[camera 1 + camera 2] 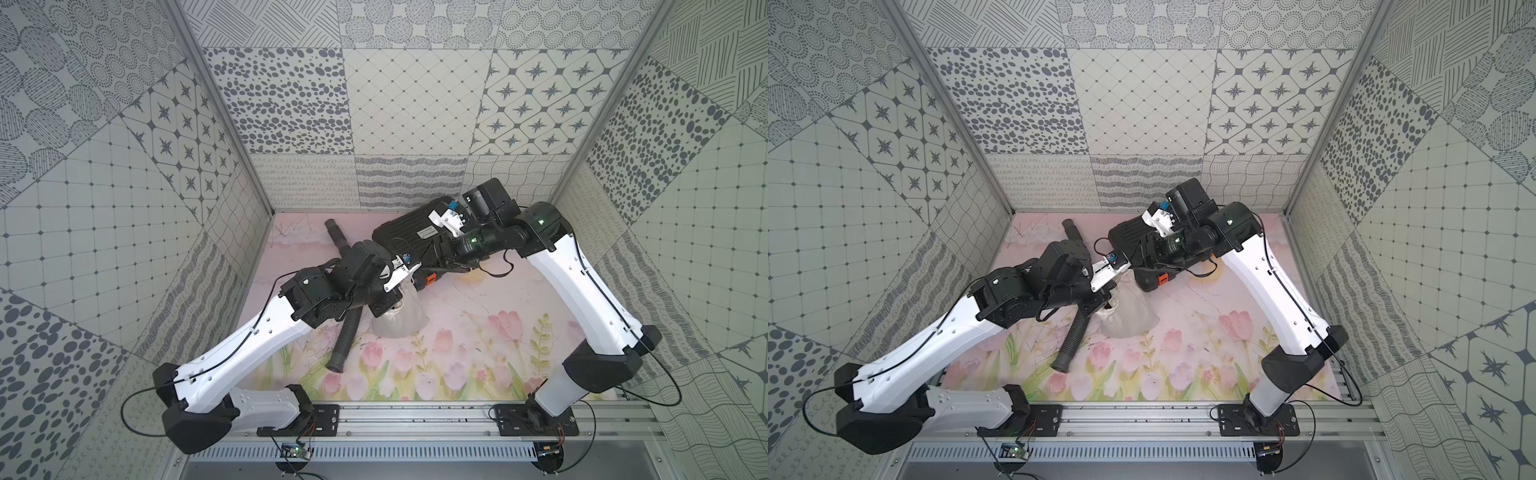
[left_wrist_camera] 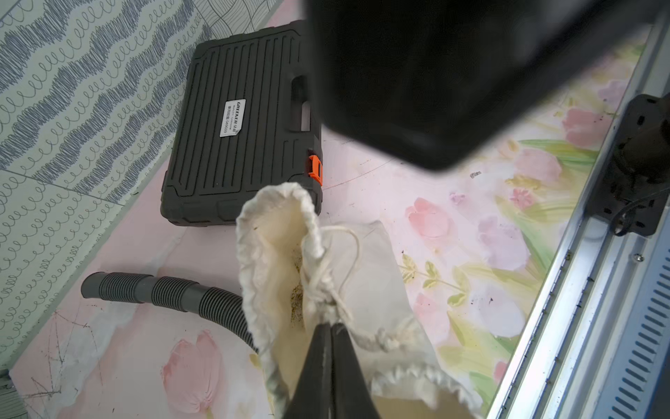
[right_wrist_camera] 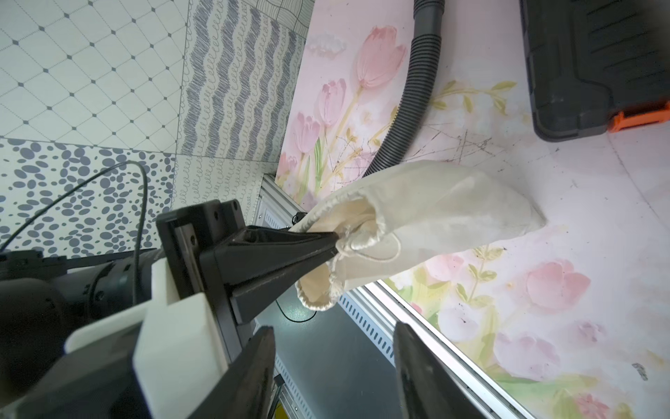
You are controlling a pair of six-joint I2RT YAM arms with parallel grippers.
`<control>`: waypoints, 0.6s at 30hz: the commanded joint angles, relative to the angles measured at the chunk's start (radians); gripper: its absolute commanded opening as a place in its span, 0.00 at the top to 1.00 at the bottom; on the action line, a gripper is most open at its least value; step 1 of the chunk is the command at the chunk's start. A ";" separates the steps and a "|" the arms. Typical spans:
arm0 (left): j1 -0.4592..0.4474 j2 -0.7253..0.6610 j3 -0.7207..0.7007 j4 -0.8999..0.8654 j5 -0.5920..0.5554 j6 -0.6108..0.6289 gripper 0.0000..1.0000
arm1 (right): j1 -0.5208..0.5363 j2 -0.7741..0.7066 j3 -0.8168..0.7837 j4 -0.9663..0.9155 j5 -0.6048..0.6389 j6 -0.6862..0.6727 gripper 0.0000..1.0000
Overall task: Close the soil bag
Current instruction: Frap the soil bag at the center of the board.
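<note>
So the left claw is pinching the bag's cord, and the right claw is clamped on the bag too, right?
Not quite. The right gripper is open and holds nothing: the right wrist view shows its jaws apart, short of the bag. The left gripper does pinch the cord.

— What are the walls [image 1: 415,104] like?
— Pale panels in a patchwork of grey prints: dots, stars, diamond grids, wavy lines. Aluminium corner posts [image 1: 223,112] slant up toward the upper left and upper right.
— And below?
— A worktop [image 1: 478,299] printed with pink tulips and green leaves, marked by thin dark scratches. An aluminium rail [image 1: 415,415] crosses the lower edge. The light is soft and even.
</note>
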 commanded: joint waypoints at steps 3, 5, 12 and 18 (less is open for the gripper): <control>0.010 -0.007 0.037 -0.016 0.052 -0.030 1.00 | 0.037 -0.024 -0.103 0.076 -0.062 0.018 0.43; 0.010 -0.007 0.049 -0.013 0.060 -0.037 1.00 | 0.049 -0.022 -0.118 0.098 -0.075 0.024 0.43; 0.008 0.009 0.066 -0.009 0.095 -0.047 1.00 | 0.059 -0.017 -0.150 0.156 -0.068 0.047 0.45; 0.007 0.017 0.064 -0.005 0.094 -0.041 1.00 | 0.059 -0.007 -0.159 0.181 -0.061 0.062 0.56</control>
